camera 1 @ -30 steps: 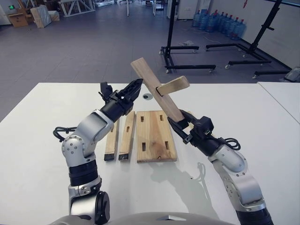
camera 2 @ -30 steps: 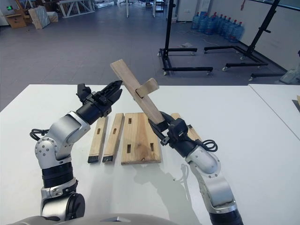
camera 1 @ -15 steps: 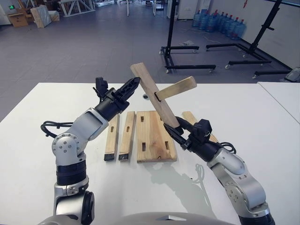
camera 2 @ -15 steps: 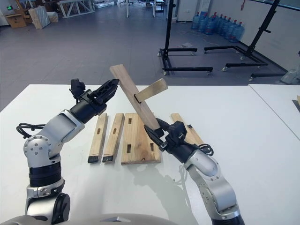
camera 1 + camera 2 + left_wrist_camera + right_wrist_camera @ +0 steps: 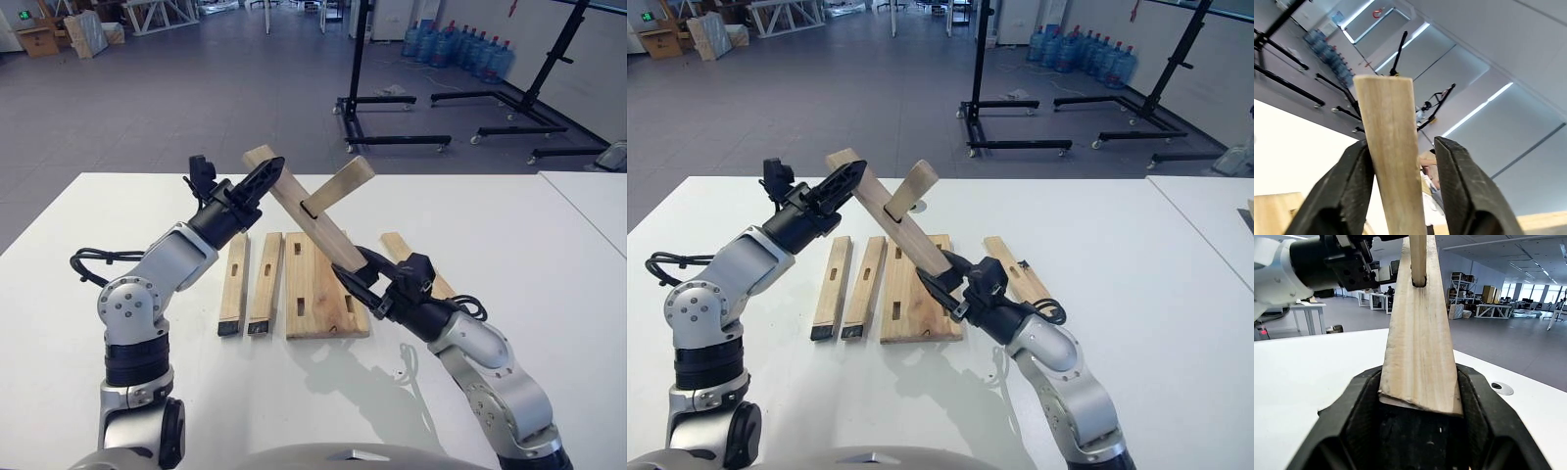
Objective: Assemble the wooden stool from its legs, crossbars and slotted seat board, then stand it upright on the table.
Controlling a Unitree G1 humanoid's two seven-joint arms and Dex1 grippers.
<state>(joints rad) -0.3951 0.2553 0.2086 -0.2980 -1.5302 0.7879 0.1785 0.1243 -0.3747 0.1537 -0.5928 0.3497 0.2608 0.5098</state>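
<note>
we see a raised leg (image 5: 328,233) of pale wood tilted in the air over the seat board (image 5: 323,315), a crossbar (image 5: 345,181) through its slot. the slotted board lies flat on the table (image 5: 549,294); an inner leg (image 5: 265,279) and an outer leg (image 5: 234,284), both slotted, lie flat on its left, and 1 more strip (image 5: 1004,257) on its right.

Grey concrete floor (image 5: 196,98); black wheeled stands (image 5: 397,140) beyond white table (image 5: 549,255); blue water bottles (image 5: 460,49) far right; cardboard boxes (image 5: 39,39) far left
</note>
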